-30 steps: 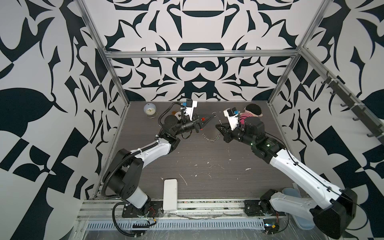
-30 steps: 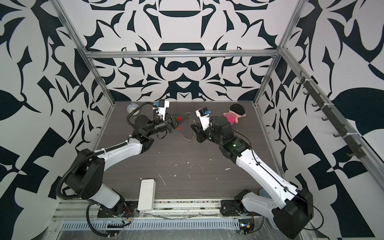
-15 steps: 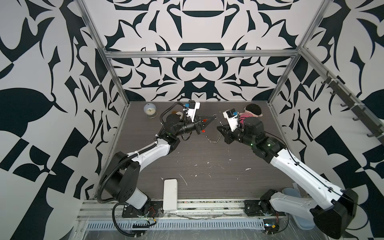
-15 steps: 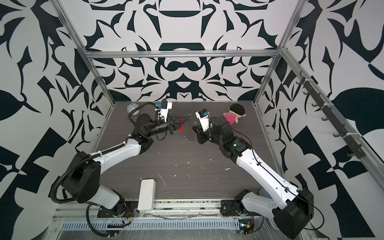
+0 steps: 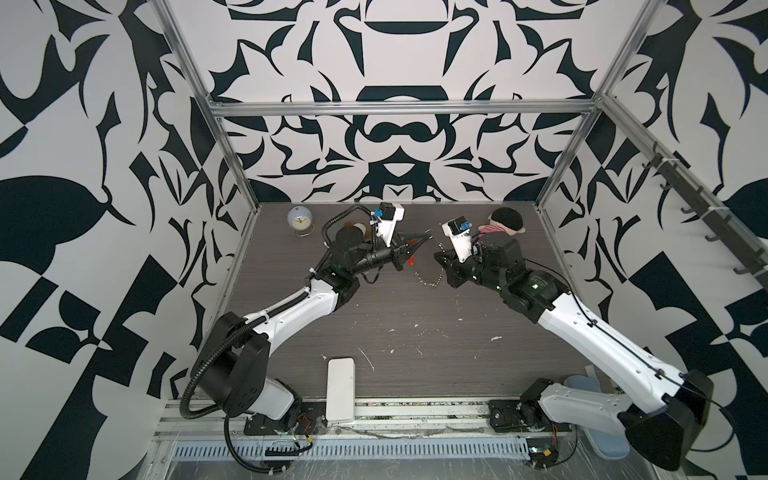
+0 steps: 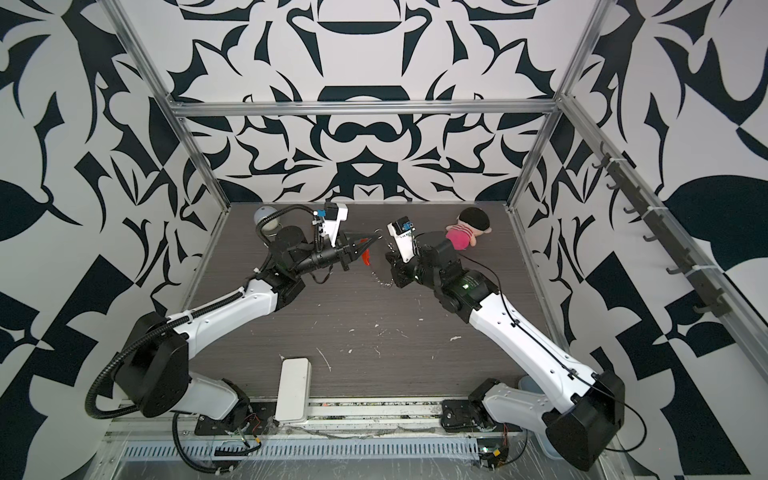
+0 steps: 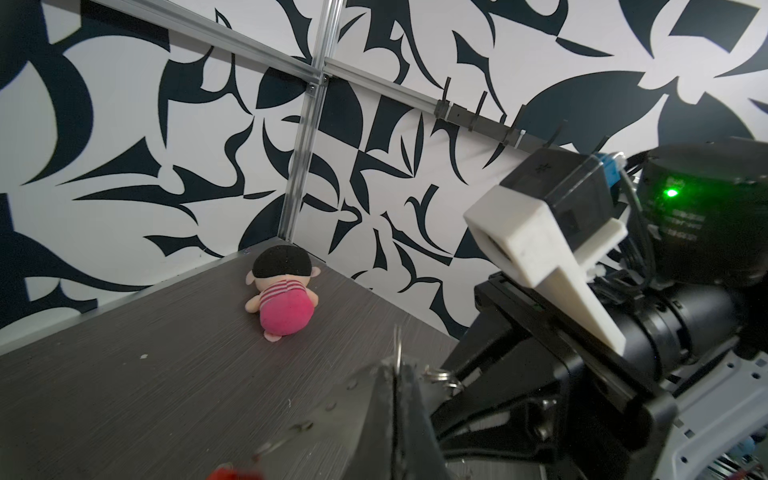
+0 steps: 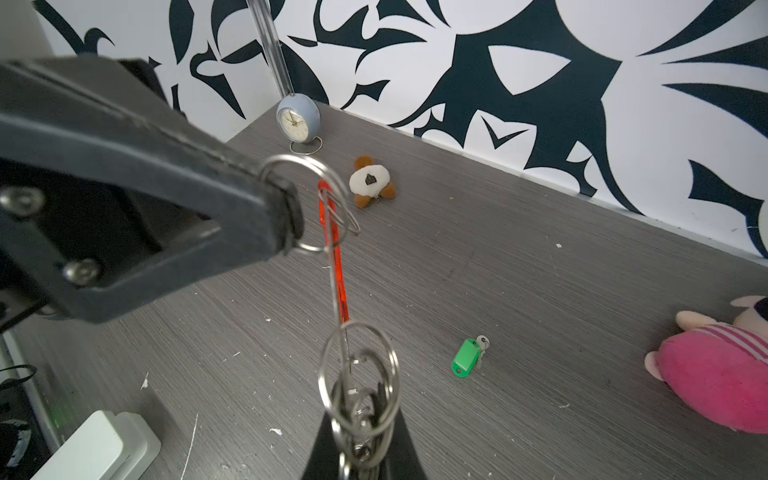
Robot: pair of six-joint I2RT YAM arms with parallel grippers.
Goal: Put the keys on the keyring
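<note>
The keyring is held up between my two grippers above the back middle of the table. My left gripper [image 8: 286, 212] is shut on a silver end ring [image 8: 307, 203]. The red-orange bar [image 8: 338, 266] hangs below my left gripper, not reaching the linked rings [image 8: 359, 374], on which my right gripper [image 8: 361, 440] is shut. In both top views the left gripper [image 5: 426, 237] and right gripper [image 5: 439, 254] nearly meet, the bar [image 6: 366, 258] and a loose chain [image 6: 384, 282] dangling below. The green-headed key [image 8: 467, 363] lies flat on the table; I see it only in the right wrist view.
A small blue clock [image 5: 300, 218] stands at the back left, with a white-and-brown plush [image 8: 372, 183] near it. A pink doll [image 7: 282, 299] lies at the back right. A white box [image 5: 340, 388] sits at the front edge. Hooks [image 5: 706, 208] line the right wall.
The red-orange bar still hangs below my left gripper. The right gripper has hardly moved. Both grippers stay shut on the rings.
</note>
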